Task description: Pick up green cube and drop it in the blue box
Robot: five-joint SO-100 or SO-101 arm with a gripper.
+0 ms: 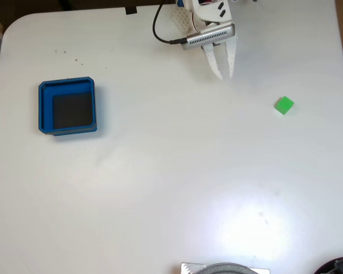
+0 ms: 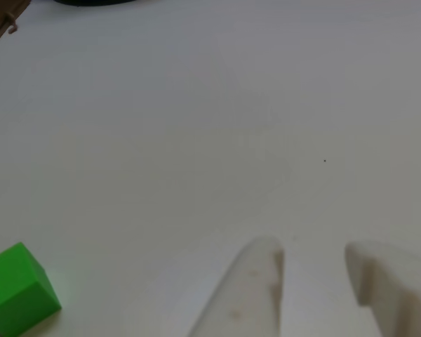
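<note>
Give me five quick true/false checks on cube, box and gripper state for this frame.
1. The green cube sits on the bare table, apart from the gripper. True.
2. The cube is already inside the blue box. False: the box holds nothing; its dark floor is bare.
3. In the fixed view the box is to the left and the cube to the right. True.
4. The gripper is shut on the cube. False: its fingers are parted with only table between them, and the cube lies off to their left in the other view.
5. The cube touches the box wall. False: they sit far apart across the table.
</note>
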